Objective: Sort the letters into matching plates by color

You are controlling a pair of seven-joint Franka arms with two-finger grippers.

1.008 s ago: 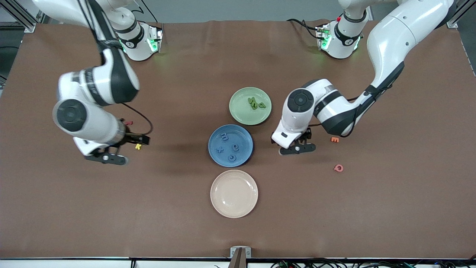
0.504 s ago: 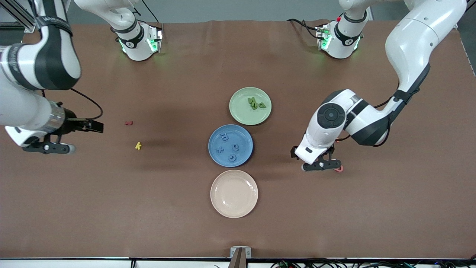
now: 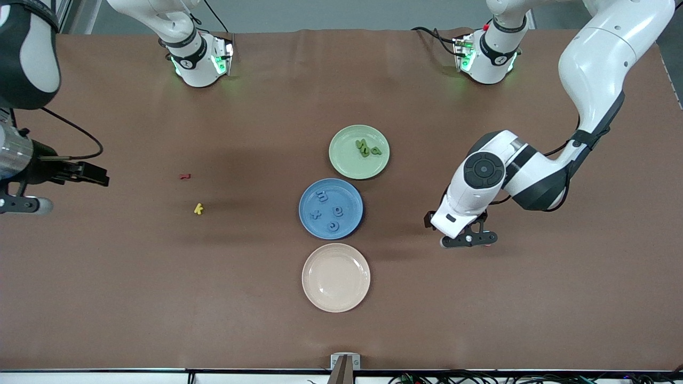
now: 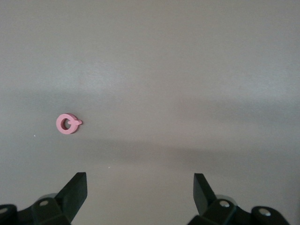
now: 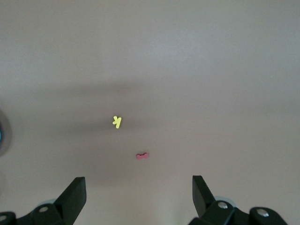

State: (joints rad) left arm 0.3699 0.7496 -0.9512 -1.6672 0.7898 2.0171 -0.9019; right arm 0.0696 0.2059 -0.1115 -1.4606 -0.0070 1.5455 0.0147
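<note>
Green plate [image 3: 358,152]: centre of the front view, slightly above the middle, farthest from the front camera of the three plates.
Green letters [image 3: 367,149]: a tight cluster in the green plate, on the side toward the left arm's end of the table; how many there are cannot be told.
Blue plate [image 3: 331,208]: just below the green plate in the front view, their rims nearly touching.
Blue letters [image 3: 326,209]: four lie apart inside the blue plate.
Beige plate [image 3: 335,277]: lower centre of the front view, bare, nearest the front camera.
Left gripper [image 3: 468,239]: right of centre in the front view, over bare table toward the left arm's end; its wrist view [image 4: 139,187] shows the two fingers spread wide with nothing between them.
Pink letter [image 4: 68,123]: a small ring shape flat on the table, off to one side of the left gripper's gap; in the front view only a sliver shows at the gripper's edge.
Right gripper [image 3: 18,204]: far left edge of the front view, over bare table at the right arm's end; its wrist view [image 5: 138,187] shows the fingers wide apart and holding nothing.
Yellow letter [image 3: 198,209]: left-centre of the front view, alone on the table.
Red letter [image 3: 184,175]: near the yellow one, slightly farther from the front camera.
</note>
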